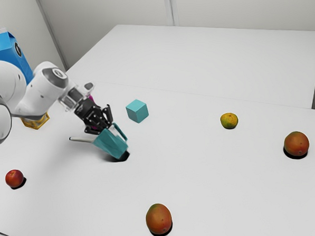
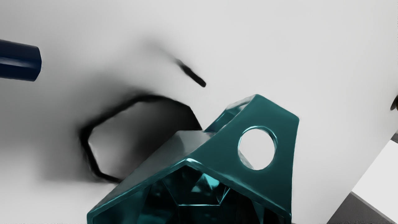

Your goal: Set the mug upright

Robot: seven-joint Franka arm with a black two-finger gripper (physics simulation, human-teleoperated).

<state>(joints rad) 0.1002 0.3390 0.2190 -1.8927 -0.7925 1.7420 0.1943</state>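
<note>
Holding the teal mug (image 1: 110, 142) near its mouth, by the look of both views, with the black jaws (image 1: 106, 123) narrowed on it; tilted, base low, so not upright. Located near the teal cube (image 1: 137, 111), nearer the camera and toward the exterior view's left. Impossible to tell whether touching the surface (image 1: 223, 179) or just above. Likeliest trouble: release at this lean, with a topple onto the side or a roll toward the cube as result. Next worry: lowering without enough turn first, catching the base edge and twisting the mug in the grip. Possible too: a slip or swing, from most of the weight hanging beyond the jaws. Worth watching: the handle (image 2: 283, 149), sticking out on the cube's side, liable to land first after too much turn.
</note>
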